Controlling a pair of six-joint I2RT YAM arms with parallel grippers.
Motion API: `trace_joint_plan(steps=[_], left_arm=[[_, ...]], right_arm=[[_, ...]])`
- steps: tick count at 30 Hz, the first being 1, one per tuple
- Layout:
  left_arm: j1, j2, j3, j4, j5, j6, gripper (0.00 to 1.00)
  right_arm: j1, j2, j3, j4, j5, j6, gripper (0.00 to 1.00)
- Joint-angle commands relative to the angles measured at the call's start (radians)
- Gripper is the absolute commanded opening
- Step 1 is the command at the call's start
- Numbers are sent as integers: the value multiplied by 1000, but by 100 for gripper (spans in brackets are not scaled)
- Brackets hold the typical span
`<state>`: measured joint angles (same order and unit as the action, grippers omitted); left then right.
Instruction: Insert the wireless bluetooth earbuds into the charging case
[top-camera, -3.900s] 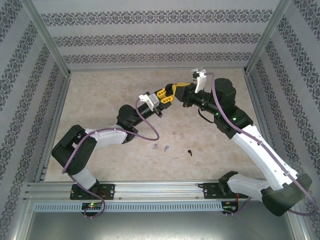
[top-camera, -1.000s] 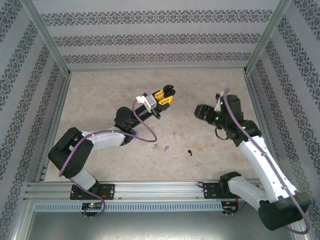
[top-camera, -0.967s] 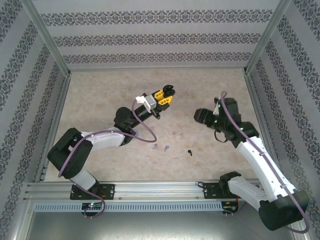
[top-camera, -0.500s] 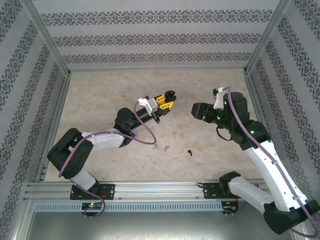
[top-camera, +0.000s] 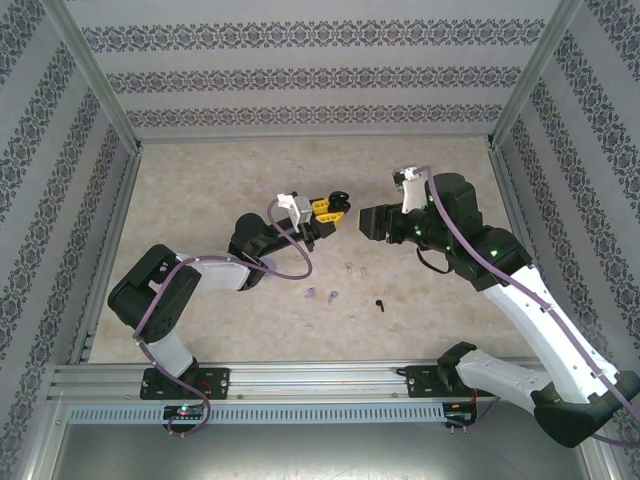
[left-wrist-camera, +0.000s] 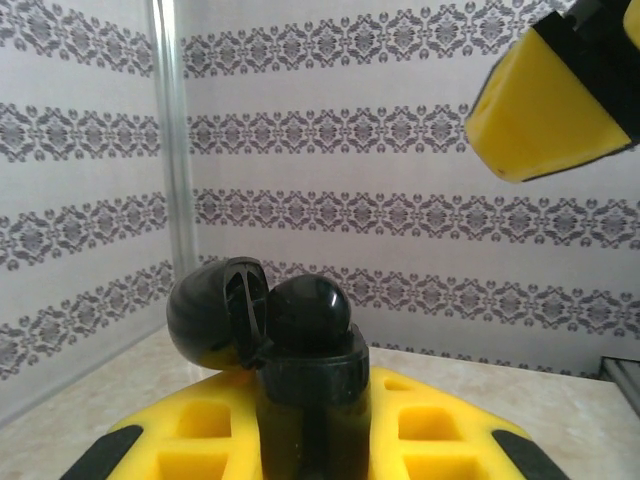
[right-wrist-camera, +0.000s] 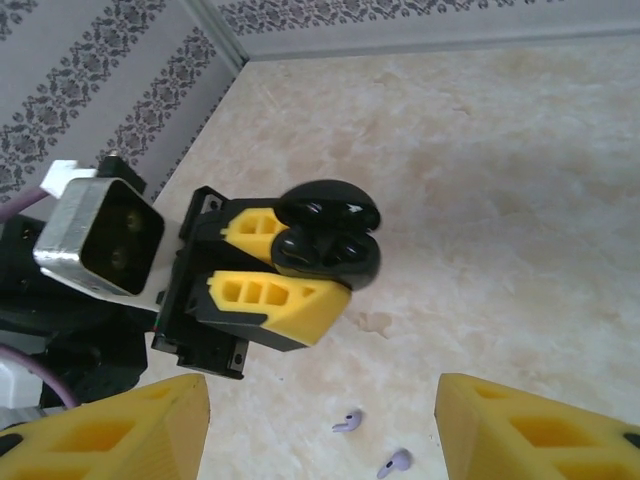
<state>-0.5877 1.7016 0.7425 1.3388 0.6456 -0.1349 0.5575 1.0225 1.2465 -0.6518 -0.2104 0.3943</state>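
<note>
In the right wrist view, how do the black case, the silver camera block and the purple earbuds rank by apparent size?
1. Silver camera block and black case: about alike, so I leave them unranked.
2. Purple earbuds: far smaller, and alike to each other.
The case is held up nearer the camera, so true sizes stay unsure.

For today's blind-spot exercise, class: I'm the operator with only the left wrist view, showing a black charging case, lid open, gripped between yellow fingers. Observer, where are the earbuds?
Observer: Top view: purple earbuds, pink earbuds and one black earbud lie on the table, nearer the arm bases than the charging case.
Operator: Where's the other end effector?
Observer: The right end effector hangs open, just right of the left end effector, not touching it.
Operator: Can its camera see my case?
Observer: Yes, the opening faces the right wrist camera.
</note>
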Motion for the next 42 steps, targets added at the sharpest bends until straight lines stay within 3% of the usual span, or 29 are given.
trace_joint_plan(steps=[1, 14, 42], left_arm=[[8, 9, 28, 83, 70, -48, 0], [8, 3, 53, 73, 120, -86, 0], [6, -9, 74, 68, 141, -124, 0]], right_arm=[[28, 18, 37, -9, 44, -61, 60], [74, 98, 84, 9, 41, -129, 45], [56, 223, 128, 64, -7, -127, 41]])
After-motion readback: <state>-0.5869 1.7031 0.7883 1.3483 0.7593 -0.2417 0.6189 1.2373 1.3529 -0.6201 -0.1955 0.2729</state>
